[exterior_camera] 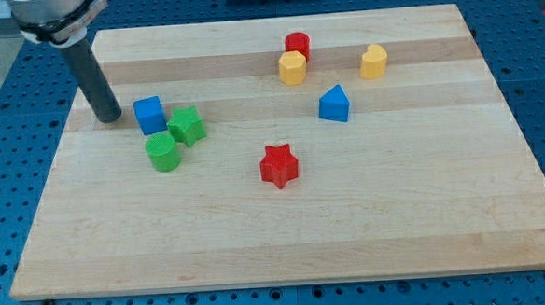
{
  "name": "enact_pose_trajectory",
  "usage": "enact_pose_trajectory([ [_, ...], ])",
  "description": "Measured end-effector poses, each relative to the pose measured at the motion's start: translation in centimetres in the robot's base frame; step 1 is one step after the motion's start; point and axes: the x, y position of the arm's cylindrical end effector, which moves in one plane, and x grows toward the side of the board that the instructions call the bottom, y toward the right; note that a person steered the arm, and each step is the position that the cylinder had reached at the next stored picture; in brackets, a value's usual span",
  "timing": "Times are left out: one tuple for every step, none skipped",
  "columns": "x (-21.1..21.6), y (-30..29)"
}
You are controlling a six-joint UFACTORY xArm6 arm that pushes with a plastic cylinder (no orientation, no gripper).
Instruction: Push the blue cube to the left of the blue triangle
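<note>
The blue cube (150,114) sits at the board's left, touching a green star-shaped block (187,125) on its right. The blue triangle (334,103) sits right of the board's middle, far from the cube. My tip (108,115) rests on the board just left of the blue cube, a small gap between them.
A green cylinder (163,152) lies below the cube. A red star (279,165) is near the middle. A red cylinder (297,46), a yellow block (292,67) and another yellow block (373,61) sit near the top. The wooden board (397,211) ends near my tip's left.
</note>
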Motion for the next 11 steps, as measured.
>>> enact_pose_trajectory([
  [0.6, 0.1],
  [0.5, 1.4],
  [0.3, 3.6],
  [0.3, 5.8],
  [-0.1, 8.2],
  [-0.1, 10.2],
  [-0.1, 12.3],
  [0.1, 14.2],
  [1.4, 15.1],
  [2.2, 16.7],
  [2.2, 19.0],
])
